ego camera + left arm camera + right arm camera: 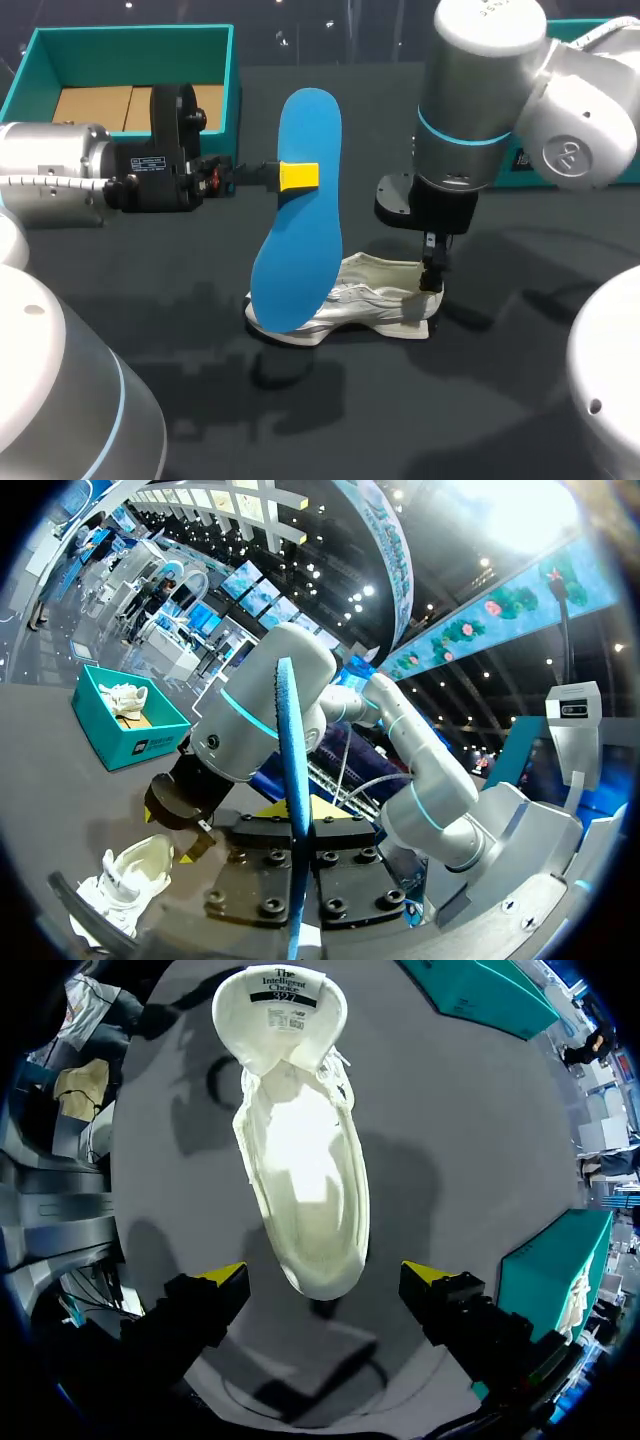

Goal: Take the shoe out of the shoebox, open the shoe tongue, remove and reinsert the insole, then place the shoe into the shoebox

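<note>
Left gripper (298, 177) pinching insole (300, 220) upright, lower end hanging over toe end of shoe (370, 300). Shoe lying mid-table, long axis left-right, heel right. Am holding right gripper (322, 1274) wide open, empty, at heel.

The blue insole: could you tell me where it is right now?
In the head view the blue insole stands upright at mid-table, pinched in the left gripper, its lower end over the white shoe.

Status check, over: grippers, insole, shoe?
Left gripper shut on blue insole, held upright, out of the white shoe. Right gripper open over its heel. Shoe mouth unblocked.
</note>
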Robot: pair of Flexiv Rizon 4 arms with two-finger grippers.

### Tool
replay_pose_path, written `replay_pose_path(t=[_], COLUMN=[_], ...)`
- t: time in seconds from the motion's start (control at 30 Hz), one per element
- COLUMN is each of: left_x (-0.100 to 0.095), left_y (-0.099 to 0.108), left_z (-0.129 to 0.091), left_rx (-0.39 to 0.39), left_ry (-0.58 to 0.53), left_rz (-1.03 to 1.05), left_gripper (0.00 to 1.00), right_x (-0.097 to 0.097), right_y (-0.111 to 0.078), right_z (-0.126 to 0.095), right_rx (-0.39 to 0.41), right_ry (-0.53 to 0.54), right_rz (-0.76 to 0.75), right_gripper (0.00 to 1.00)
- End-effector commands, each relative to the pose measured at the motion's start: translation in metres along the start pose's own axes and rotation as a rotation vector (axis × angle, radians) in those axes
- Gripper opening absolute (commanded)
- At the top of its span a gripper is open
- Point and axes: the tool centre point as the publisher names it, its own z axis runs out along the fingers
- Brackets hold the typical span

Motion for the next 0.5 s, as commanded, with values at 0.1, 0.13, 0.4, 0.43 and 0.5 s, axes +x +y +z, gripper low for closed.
replay_pose_path(t=[0.1,0.13,0.4,0.43,0.5], left_x=[-0.001,-0.001,-0.001,-0.001,-0.001], left_y=[0.0,0.0,0.0,0.0,0.0], left_z=[0.002,0.002,0.002,0.002,0.002], left_rx=[0.0,0.0,0.0,0.0,0.0], left_ry=[0.001,0.001,0.001,0.001,0.001], left_rz=[0.0,0.0,0.0,0.0,0.0], left_gripper=[0.0,0.0,0.0,0.0,0.0], right_x=[-0.005,-0.007,-0.021,-0.023,-0.026], right_y=[0.011,0.015,0.043,0.045,0.051], right_z=[-0.004,-0.005,-0.003,-0.002,0.0], right_rx=[0.002,-0.001,0.009,0.011,0.011], right_ry=[-0.014,-0.02,-0.029,-0.029,-0.03], right_rz=[-0.013,-0.022,-0.078,-0.083,-0.094], right_gripper=[1.0,1.0,1.0,1.0,1.0])
